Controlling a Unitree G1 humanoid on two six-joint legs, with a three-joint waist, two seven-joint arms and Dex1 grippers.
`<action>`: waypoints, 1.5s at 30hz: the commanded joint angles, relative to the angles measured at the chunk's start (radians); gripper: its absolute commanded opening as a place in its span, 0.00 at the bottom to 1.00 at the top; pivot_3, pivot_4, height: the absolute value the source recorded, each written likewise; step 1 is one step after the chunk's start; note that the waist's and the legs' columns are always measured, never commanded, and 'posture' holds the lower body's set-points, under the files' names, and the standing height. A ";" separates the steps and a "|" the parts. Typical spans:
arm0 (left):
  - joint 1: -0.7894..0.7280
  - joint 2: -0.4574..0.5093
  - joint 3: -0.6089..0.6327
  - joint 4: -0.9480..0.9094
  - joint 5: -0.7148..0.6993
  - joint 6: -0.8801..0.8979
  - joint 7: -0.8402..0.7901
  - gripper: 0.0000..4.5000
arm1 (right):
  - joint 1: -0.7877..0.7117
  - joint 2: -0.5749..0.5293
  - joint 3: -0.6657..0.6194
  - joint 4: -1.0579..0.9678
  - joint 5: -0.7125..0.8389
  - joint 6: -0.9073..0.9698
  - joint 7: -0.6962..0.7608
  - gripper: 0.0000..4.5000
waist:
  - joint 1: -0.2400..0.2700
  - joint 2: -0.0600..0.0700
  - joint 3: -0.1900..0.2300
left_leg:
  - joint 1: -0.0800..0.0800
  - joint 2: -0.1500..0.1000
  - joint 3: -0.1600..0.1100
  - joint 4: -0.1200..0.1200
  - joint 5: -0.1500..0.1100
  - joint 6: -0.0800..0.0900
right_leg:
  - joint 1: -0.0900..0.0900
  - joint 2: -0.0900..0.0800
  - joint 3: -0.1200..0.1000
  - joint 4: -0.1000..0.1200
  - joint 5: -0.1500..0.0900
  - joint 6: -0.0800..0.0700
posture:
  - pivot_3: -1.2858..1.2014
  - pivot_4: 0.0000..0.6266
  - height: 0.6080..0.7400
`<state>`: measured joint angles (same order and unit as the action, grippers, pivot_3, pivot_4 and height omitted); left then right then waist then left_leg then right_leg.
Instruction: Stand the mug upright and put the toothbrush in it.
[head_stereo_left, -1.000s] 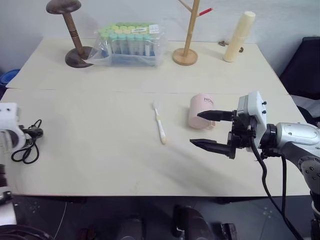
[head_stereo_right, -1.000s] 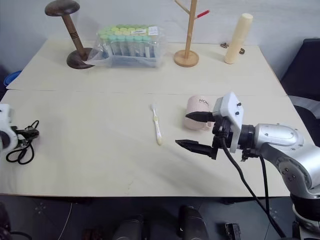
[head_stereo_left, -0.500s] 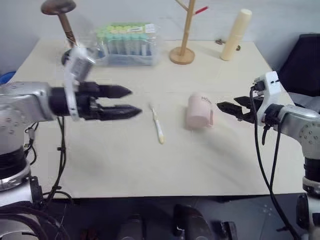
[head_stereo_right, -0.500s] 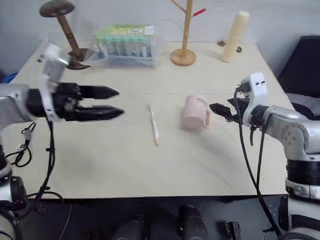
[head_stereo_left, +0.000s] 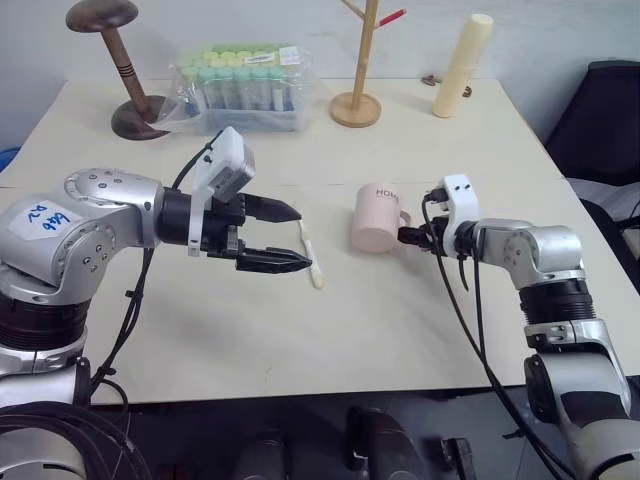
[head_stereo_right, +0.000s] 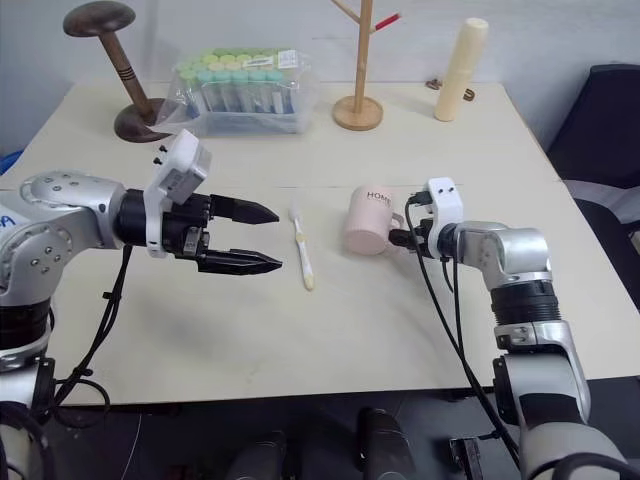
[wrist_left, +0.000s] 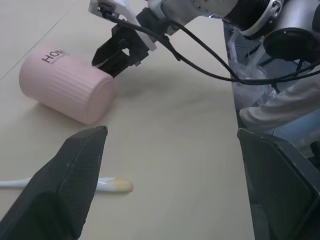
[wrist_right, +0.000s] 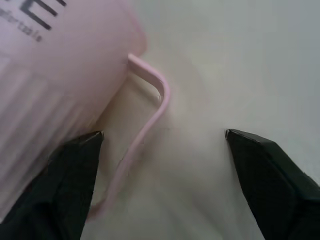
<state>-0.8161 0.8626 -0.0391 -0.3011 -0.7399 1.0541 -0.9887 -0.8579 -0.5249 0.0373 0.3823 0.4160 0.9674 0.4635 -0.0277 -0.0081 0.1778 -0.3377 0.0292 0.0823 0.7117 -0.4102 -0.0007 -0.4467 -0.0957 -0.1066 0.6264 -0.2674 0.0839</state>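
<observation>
The pale pink mug (head_stereo_left: 378, 218) lies on its side at mid-table, its handle toward my right arm. In the right wrist view the handle (wrist_right: 150, 100) sits between the fingers of my right gripper (wrist_right: 162, 134), which stand apart without touching it; that gripper (head_stereo_left: 405, 237) is open. The white toothbrush (head_stereo_left: 311, 255) with a yellowish handle end lies flat just left of the mug. My left gripper (head_stereo_left: 303, 238) hovers open beside the toothbrush, pointing at it, with nothing held. From the left wrist I see the mug (wrist_left: 65, 85) and the toothbrush's end (wrist_left: 112, 185).
Along the back stand a dark wooden stand (head_stereo_left: 120, 60), a clear bag of capped tubes (head_stereo_left: 245, 88), a wooden branch stand (head_stereo_left: 357, 100) and a tall cream cylinder (head_stereo_left: 455, 65). A dark chair (head_stereo_left: 600, 110) is off the table's right side.
My left arm swung in from the table's left edge to beside the toothbrush. My right gripper moved forward to the mug's handle, and its fingers drew closer together.
</observation>
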 joint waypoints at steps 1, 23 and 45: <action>0.002 0.011 0.037 -0.018 0.000 -0.009 0.013 0.99 | -0.022 0.013 0.007 0.017 -0.032 -0.032 0.032 0.58 | 0.001 0.000 0.000 | -0.001 0.000 -0.001 0.001 0.000 0.000 | 0.000 0.000 0.000 0.000 0.000 0.000 | 0.52 0.24 1.00; 0.324 0.137 0.444 -0.077 -0.147 0.142 0.102 0.99 | 0.082 0.399 0.067 -0.307 -0.081 -0.452 0.025 0.01 | -0.019 0.003 0.002 | -0.001 0.001 -0.011 0.000 0.000 -0.001 | -0.001 0.001 -0.002 0.000 0.000 0.000 | 0.52 0.24 1.00; 0.739 0.199 0.906 -0.189 -0.261 0.282 0.200 0.99 | 0.082 0.575 0.231 0.172 -0.399 -1.160 0.079 0.40 | -0.041 0.004 0.003 | 0.000 0.001 -0.017 -0.002 0.000 -0.002 | 0.002 0.000 0.001 0.000 -0.001 -0.002 | 0.52 0.24 1.00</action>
<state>-0.0931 1.0438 0.8121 -0.4975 -1.0124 1.3557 -0.7796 -0.7779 0.0517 0.2726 0.6039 0.0108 -0.1672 0.5198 -0.0691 -0.0038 0.1804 -0.3373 0.0305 0.0651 0.7094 -0.4101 -0.0026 -0.4448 -0.0960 -0.1056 0.6265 -0.2690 0.0812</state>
